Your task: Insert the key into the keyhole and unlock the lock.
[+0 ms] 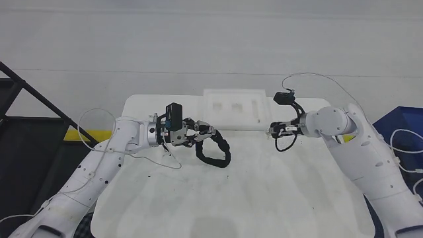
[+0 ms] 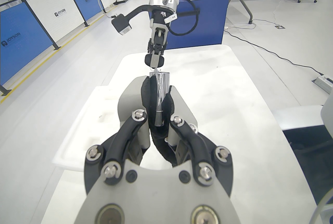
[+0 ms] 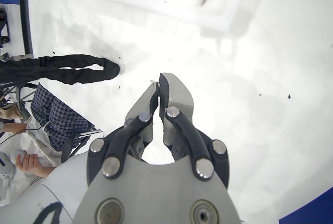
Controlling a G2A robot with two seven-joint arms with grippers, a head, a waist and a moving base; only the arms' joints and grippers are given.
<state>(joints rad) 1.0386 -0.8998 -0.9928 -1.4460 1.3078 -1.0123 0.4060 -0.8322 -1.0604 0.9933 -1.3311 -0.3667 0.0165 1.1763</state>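
- The left gripper [image 2: 158,95] is clamped on the lock [image 2: 161,82]. The lock's metal cylinder runs straight out between the fingers, with its end facing the key [image 2: 154,60].
- The right gripper [image 3: 158,87] is pressed shut on the key's black head, and the blade points at the cylinder across a gap.
- The black loop [image 1: 216,153] hangs in front of the tray's [image 1: 231,99] front left corner.
- The key sits off the tray's front right corner.
- The left gripper is nearly level, and the right one tilts steeply down.

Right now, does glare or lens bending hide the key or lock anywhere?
Left wrist view: the lock glints but reads clearly, key too; straight lines bow at the edges. Right wrist view: table washed out by glare. Top view: even light, soft shadows.
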